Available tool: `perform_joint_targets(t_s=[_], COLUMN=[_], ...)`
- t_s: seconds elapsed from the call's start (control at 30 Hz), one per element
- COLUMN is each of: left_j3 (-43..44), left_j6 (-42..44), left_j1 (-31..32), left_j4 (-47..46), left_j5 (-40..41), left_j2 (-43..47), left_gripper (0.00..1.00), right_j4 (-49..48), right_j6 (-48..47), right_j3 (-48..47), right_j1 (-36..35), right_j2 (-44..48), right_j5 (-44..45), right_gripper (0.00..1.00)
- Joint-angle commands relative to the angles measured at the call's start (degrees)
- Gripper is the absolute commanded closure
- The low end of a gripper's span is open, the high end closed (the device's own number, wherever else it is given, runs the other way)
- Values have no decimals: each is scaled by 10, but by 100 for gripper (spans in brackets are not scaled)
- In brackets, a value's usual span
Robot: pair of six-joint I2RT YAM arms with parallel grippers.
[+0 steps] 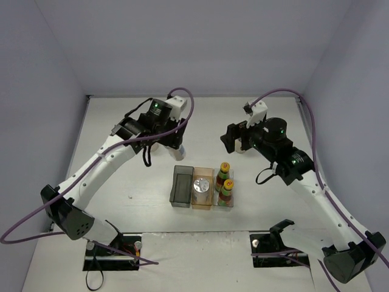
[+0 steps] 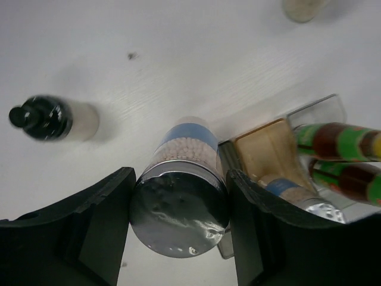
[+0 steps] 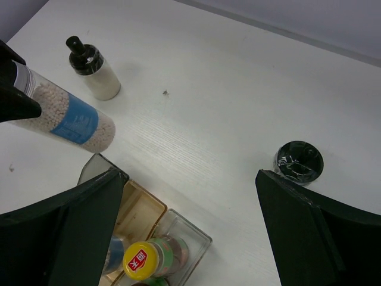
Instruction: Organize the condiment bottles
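My left gripper [image 2: 178, 185] is shut on a pale silver-capped bottle [image 2: 186, 140] with a blue label. It holds the bottle tilted, just behind the grey bin [image 3: 95, 170]; the bottle also shows in the right wrist view [image 3: 68, 116]. A second silver-capped bottle [image 1: 202, 185] stands in the amber bin [image 1: 203, 204]. Two dark bottles [image 1: 226, 181] with yellow-red caps stand in the clear bin [image 3: 193, 235]. One black-capped bottle [image 3: 94, 70] stands on the table at the back. Another black-capped bottle [image 3: 299, 161] stands by my right gripper [image 3: 187, 179], which is open and empty.
The three bins stand side by side at the table's middle front, with the grey bin [image 1: 182, 185] on the left holding nothing. Grey walls close the table on three sides. Both arms reach over the area behind the bins.
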State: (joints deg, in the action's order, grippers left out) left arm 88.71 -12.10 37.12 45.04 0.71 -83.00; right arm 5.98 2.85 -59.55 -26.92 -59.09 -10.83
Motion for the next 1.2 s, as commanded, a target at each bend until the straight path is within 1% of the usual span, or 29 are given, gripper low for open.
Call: perform_joint_targets(t_s=[0.0,0.03,0.17,0.2,0.3,0.47,0.63,0.73,1.0,1.17], left_j3=[71,88,117,127,134,131,111,116,118,100], left_j6=[30,37,42,42,41,30,22,17,18,18], left_j1=[36,57,98,105,128,145,151,154,161,160], left_j4=[-16,-18,-20,-22,-32,-35,-33,-13,16,-5], left_j5=[-39,-37,-40,-44,-53,-55,-51,-53,-21,-26], left_j2=[-22,-29,-81,-88,-106,-123,-130,-137,-133,-140], left_gripper=[100,100,100,100,100,100,100,100,100,100], right_j4=[-40,-36,-11,-5,6,14,3,2,-5,-9], right_j6=[13,15,34,42,59,72,75,74,73,77], right_j3=[-4,-5,-7,-7,-3,5,15,17,24,26], right_j1=[6,8,18,20,37,70,80,80,81,82], right_j2=[21,23,36,39,46,49,48,49,50,46], right_j5=[47,55,104,134,165,160,144,145,149,150], right_gripper=[1,1,0,0,0,0,0,0,0,0])
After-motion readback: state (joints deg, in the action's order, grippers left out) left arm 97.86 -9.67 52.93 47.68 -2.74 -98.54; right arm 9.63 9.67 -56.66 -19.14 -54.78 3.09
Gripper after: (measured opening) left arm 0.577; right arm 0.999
